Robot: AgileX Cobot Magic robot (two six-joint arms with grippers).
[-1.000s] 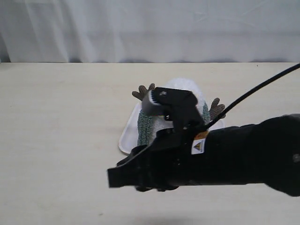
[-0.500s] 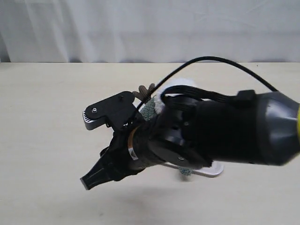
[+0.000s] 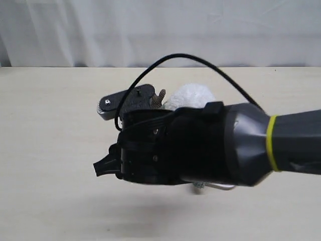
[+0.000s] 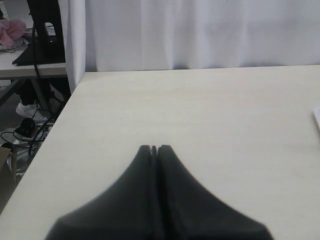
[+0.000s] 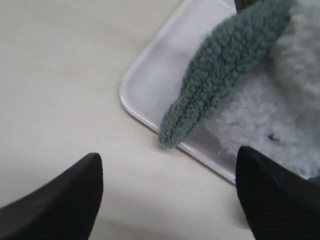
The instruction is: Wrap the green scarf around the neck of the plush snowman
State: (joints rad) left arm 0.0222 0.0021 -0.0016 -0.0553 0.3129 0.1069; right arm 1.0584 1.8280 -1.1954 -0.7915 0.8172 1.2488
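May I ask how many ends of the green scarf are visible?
2: one end of the green scarf lies over the white tray's rim; the other shows just below the arm in the exterior view.

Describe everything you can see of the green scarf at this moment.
The fuzzy dull grey-green fabric scarf shows both ends, one just below the arm in the exterior view, the other in the right wrist view: a thick, nubbly strip narrowing to a rounded tip. It lies slack on the white rounded-corner tray, its tip over the rim, its farther part against the fluffy white plush snowman. The open right gripper does not touch it. In the exterior view the arm hides nearly all of it.
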